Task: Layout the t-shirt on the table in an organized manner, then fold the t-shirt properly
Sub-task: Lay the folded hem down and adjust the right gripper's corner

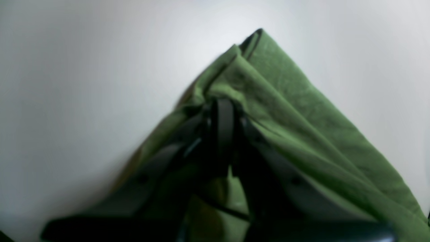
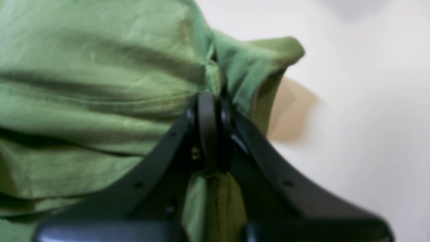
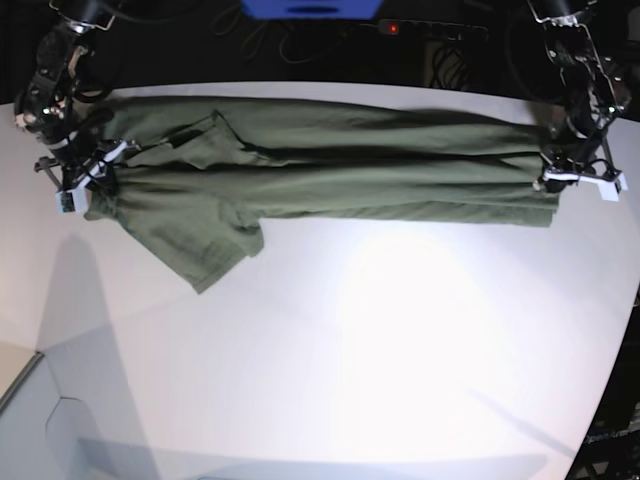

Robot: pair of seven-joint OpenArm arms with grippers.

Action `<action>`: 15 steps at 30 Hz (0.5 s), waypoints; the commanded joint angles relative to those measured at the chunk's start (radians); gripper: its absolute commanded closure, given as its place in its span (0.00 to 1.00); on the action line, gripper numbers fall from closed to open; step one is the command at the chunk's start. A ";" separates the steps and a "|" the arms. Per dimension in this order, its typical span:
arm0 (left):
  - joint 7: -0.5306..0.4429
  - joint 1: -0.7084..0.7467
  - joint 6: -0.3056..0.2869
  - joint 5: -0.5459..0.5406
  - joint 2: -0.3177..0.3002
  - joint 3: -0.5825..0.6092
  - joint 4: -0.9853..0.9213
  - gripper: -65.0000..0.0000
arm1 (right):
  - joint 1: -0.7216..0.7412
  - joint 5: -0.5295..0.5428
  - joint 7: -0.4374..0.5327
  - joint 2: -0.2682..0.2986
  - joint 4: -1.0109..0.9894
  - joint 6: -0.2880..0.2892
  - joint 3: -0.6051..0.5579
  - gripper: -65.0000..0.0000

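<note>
- we see the table (image 3: 400, 340), white and matte with a curved near edge, and a dark background behind its far side with cables, a blue shape (image 3: 312, 8) at the top and a small red light (image 3: 394, 28)
- the t-shirt (image 3: 330, 170) lies across the far part of the table, stretched sideways between the two arms, with long folds along its length and one sleeve (image 3: 195, 245) spread toward us
- the left gripper (image 1: 223, 111) is closed tight on a bunched corner of the shirt at the base view's right end
- the right gripper (image 2: 211, 111) is likewise pinched shut on gathered cloth at the other end, near the sleeve
- nothing else sits on the tabletop around the shirt
- both wrist views are blurred, and the gripper bodies hide the cloth beneath them; we cannot make out the neck label
</note>
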 commanded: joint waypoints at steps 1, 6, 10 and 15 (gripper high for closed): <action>-0.008 -0.009 0.004 0.006 -0.027 -0.003 0.005 1.00 | 0.002 -0.020 -0.024 0.021 -0.005 -0.005 0.003 1.00; -0.010 -0.010 0.004 0.006 -0.032 -0.003 -0.006 1.00 | -0.003 -0.020 -0.024 0.023 -0.011 -0.005 0.001 0.84; -0.005 -0.010 0.004 0.005 -0.032 -0.003 -0.001 1.00 | -0.006 -0.020 -0.024 0.029 0.000 -0.005 0.007 0.64; -0.002 -0.010 0.004 -0.003 -0.029 -0.003 0.003 1.00 | -0.011 -0.015 -0.027 0.023 0.094 -0.005 0.106 0.48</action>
